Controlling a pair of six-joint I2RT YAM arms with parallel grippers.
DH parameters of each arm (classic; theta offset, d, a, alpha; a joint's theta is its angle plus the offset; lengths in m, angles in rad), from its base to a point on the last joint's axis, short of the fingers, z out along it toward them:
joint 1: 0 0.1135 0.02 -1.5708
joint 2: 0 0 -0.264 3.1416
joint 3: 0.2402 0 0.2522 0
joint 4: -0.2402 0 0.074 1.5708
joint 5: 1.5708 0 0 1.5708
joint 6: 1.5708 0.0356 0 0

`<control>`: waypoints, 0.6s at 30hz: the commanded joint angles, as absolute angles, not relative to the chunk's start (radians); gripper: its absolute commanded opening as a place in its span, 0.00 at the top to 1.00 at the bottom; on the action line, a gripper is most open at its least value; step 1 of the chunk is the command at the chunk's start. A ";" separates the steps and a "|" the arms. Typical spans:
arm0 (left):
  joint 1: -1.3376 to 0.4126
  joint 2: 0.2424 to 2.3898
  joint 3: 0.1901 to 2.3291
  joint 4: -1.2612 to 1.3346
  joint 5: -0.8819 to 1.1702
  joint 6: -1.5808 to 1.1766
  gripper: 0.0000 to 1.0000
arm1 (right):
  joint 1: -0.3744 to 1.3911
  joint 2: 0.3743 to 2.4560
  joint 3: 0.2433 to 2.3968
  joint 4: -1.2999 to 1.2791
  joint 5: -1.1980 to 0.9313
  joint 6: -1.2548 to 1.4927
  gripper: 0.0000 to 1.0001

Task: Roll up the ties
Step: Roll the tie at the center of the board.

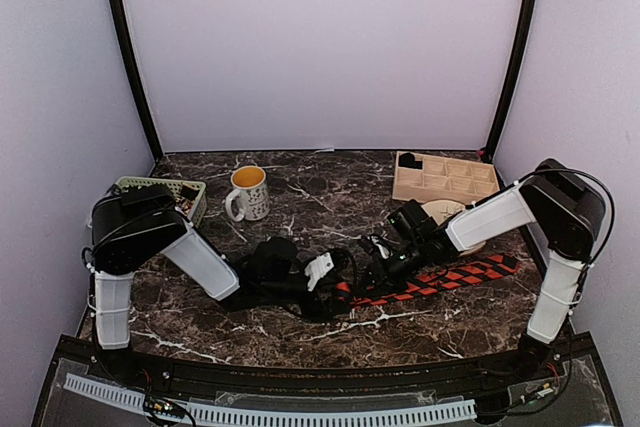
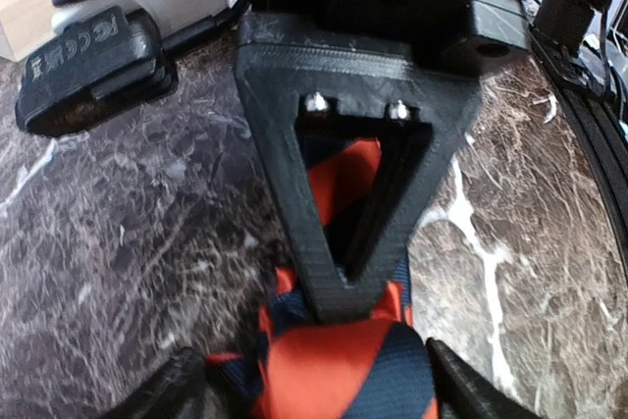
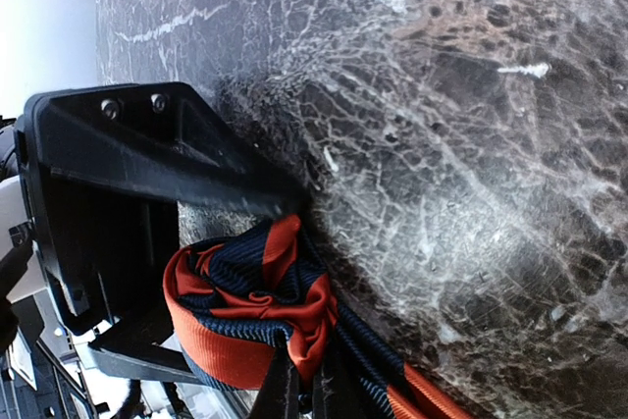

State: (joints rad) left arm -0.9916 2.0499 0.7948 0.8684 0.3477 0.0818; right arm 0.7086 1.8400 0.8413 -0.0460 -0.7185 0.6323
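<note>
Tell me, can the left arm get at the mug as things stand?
Probably yes. The mug stands free on the table, left of the middle, with nothing crowding its near side. But the left pincer has the striped tie between its fingers, so it would have to leave that first.

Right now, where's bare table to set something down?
Back centre, between the mug and the wooden tray. Front strip, between the striped tie and the near edge. Crowded: mid-table, where left arm and right arm meet over the tie; basket fills back left.
</note>
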 commanded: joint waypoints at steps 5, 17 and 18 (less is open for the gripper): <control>-0.997 2.068 0.806 0.833 0.350 0.183 0.55 | 0.726 1.941 0.847 -0.183 -0.560 0.626 1.00; -0.979 1.910 0.695 0.575 0.266 0.339 0.72 | 0.738 1.787 0.921 -0.140 -0.677 0.732 0.58; -0.979 1.910 0.701 0.567 0.265 0.336 0.72 | 0.744 1.782 0.931 -0.136 -0.689 0.742 0.58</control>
State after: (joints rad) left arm -0.9878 1.9358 0.7269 0.7322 0.2928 0.2962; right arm 0.7357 1.8221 0.9035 -0.0967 -0.7029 0.6907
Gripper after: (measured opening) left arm 0.361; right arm 0.411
